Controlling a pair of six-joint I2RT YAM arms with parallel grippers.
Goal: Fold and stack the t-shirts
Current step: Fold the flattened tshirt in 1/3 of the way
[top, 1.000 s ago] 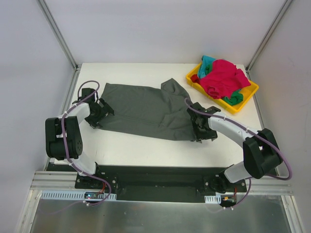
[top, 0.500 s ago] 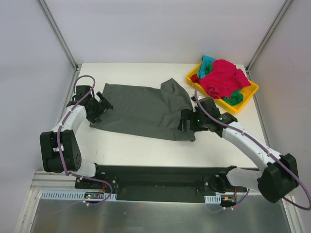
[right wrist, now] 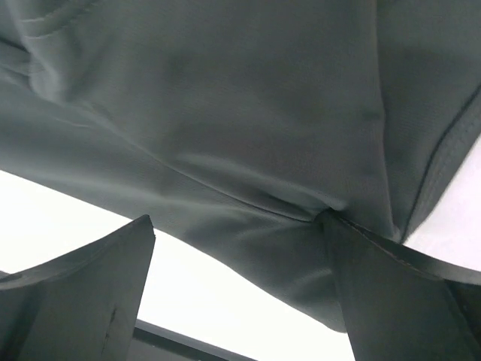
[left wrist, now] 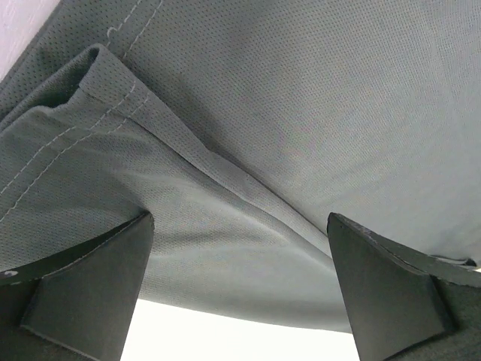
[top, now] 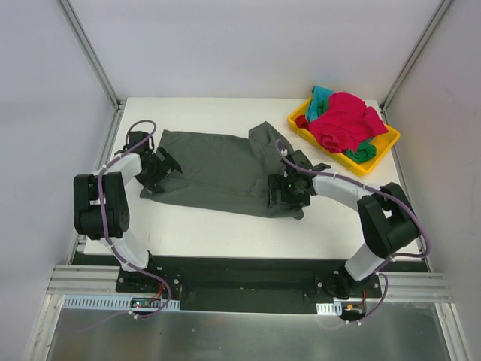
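Observation:
A dark olive-grey t-shirt lies spread flat across the middle of the white table. My left gripper is at its left edge, open, and a hemmed sleeve fold lies just ahead of its wide jaws. My right gripper is low over the shirt's right front corner and is open. In the right wrist view one of its fingers presses into the cloth, with nothing clamped. Magenta-red, teal and green t-shirts lie heaped in the tray.
The yellow tray sits at the back right corner of the table. Metal frame posts rise at both back corners. The black base rail runs along the near edge.
My right gripper has opened and shifted left onto the shirt's right front corner. The left gripper stayed open at the left edge, moving only slightly.

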